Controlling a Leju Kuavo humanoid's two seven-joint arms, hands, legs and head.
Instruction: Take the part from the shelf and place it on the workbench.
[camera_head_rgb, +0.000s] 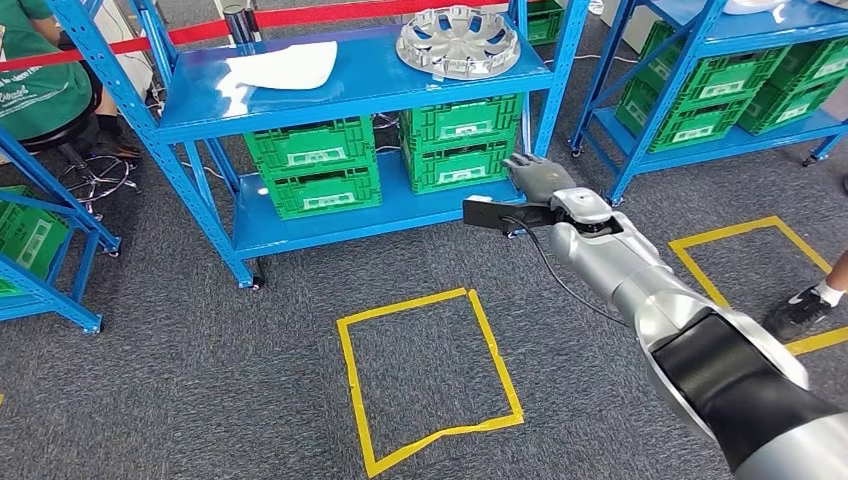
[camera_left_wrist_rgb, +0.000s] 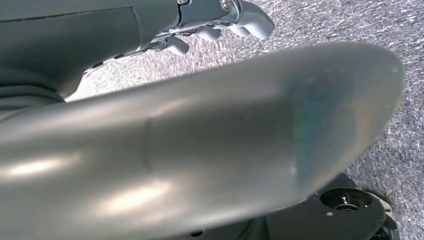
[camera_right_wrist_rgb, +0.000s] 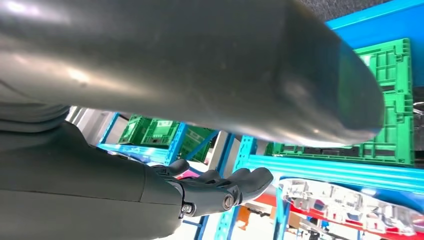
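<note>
The part, a silver wheel-cover disc (camera_head_rgb: 458, 40), lies on the right end of the top board of the blue shelf (camera_head_rgb: 370, 85). My right hand (camera_head_rgb: 540, 178) is stretched out in front of the shelf's lower level, below the disc and slightly to its right, with straight fingers and nothing in it. The right wrist view shows this hand (camera_right_wrist_rgb: 220, 191) empty, and the disc (camera_right_wrist_rgb: 350, 206) lies beyond the fingertips. My left hand (camera_left_wrist_rgb: 220, 22) hangs over the grey carpet, fingers loosely apart and empty.
Green crates (camera_head_rgb: 315, 168) (camera_head_rgb: 462, 142) fill the lower shelf board. A white sheet (camera_head_rgb: 285, 65) lies on the top board. A yellow taped square (camera_head_rgb: 425, 375) marks the carpet. A seated person (camera_head_rgb: 35, 70) is at far left, a person's shoe (camera_head_rgb: 805, 310) at right, another blue rack (camera_head_rgb: 720, 95) behind.
</note>
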